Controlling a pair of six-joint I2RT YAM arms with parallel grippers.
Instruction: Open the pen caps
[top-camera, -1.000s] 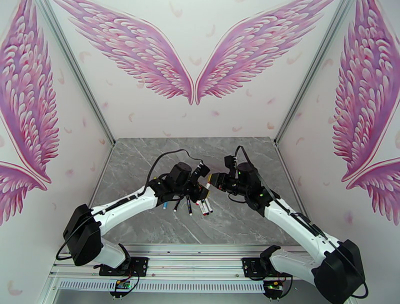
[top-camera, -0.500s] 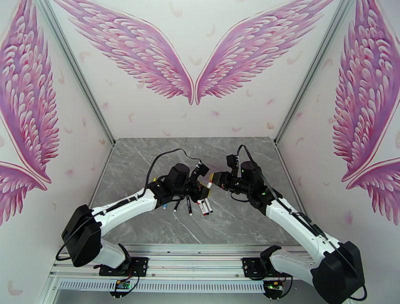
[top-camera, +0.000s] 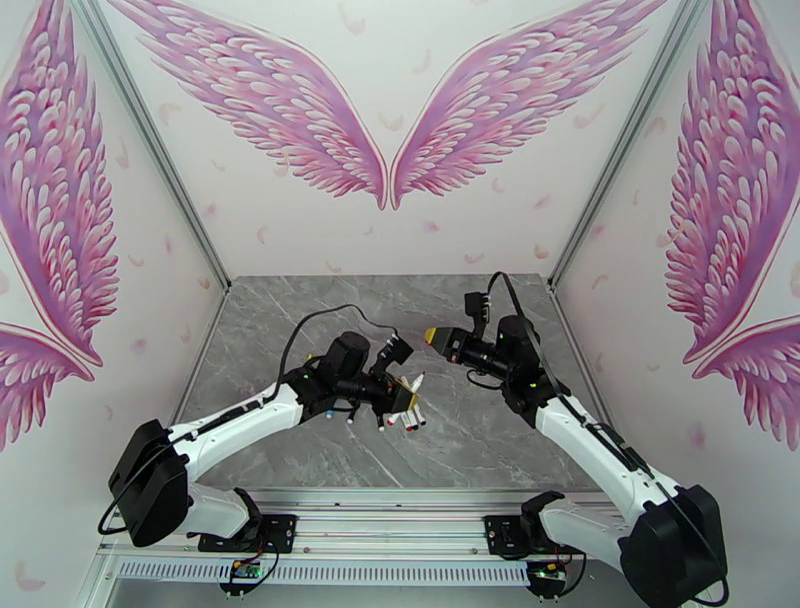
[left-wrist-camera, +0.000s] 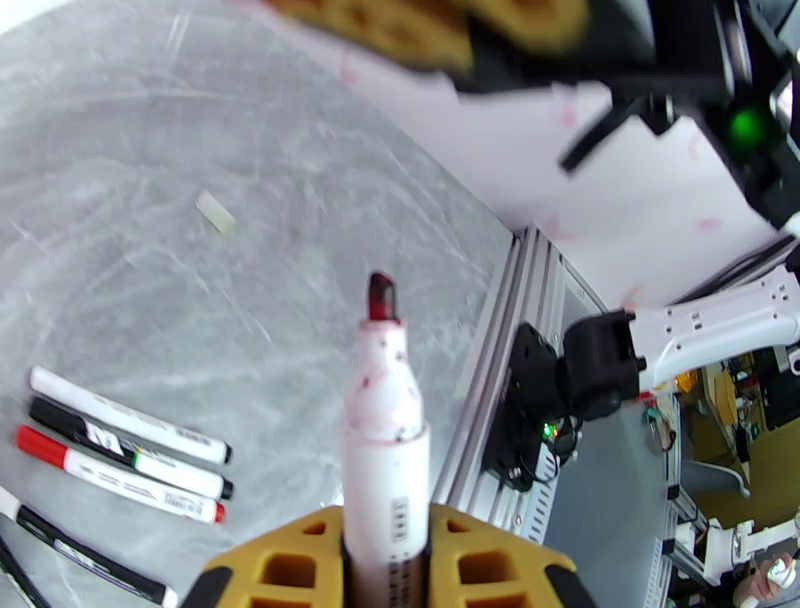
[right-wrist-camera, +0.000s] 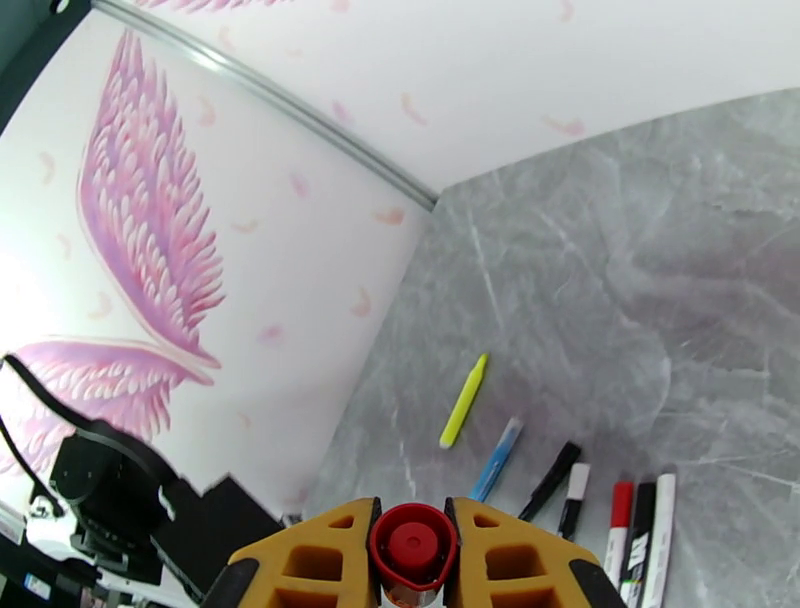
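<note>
My left gripper (left-wrist-camera: 385, 522) is shut on a white pen (left-wrist-camera: 385, 450) that points away from the camera, its dark red tip bare. In the top view the left gripper (top-camera: 405, 393) hangs just over the row of pens (top-camera: 395, 418) on the table. My right gripper (right-wrist-camera: 410, 512) is shut on a red pen cap (right-wrist-camera: 412, 545), seen end-on between the yellow fingers. From above, the right gripper (top-camera: 432, 337) is raised, behind and to the right of the left one, apart from it. Capped pens lie below: yellow (right-wrist-camera: 464, 400), blue (right-wrist-camera: 497, 458), and red- or black-ended ones (left-wrist-camera: 120, 450).
The grey marble table (top-camera: 300, 310) is closed in by winged walls on three sides. An aluminium rail (left-wrist-camera: 500, 330) runs along its near edge, by the right arm's base (left-wrist-camera: 590, 360). A small pale scrap (left-wrist-camera: 215, 212) lies on the marble beyond the pens.
The grippers were close together on one pen. They have pulled apart: the right rose and went back with the red cap, the left dropped nearer with the uncapped pen.
</note>
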